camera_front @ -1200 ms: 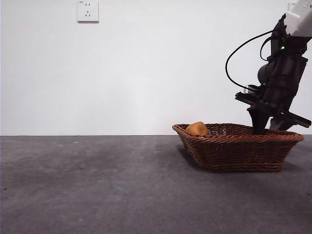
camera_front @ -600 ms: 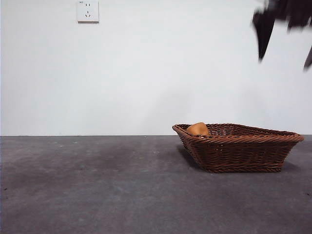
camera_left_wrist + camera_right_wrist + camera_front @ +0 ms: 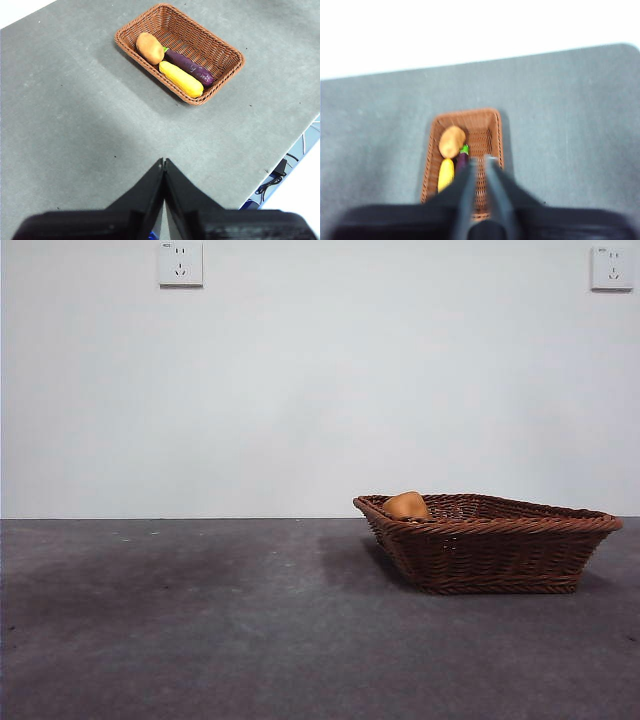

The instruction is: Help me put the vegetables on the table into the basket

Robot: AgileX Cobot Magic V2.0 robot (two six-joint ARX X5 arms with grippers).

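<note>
Fingers [image 3: 479, 167] blurred, hiding basket's [image 3: 492, 125] near end.

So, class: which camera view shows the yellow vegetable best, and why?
The left wrist view: the yellow vegetable lies whole and sharp in the basket. The right wrist view shows it small and blurred; in the front view the basket wall hides it.

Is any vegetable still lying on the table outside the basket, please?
No: in the left wrist view the potato, yellow vegetable and purple one all lie inside the basket.
</note>
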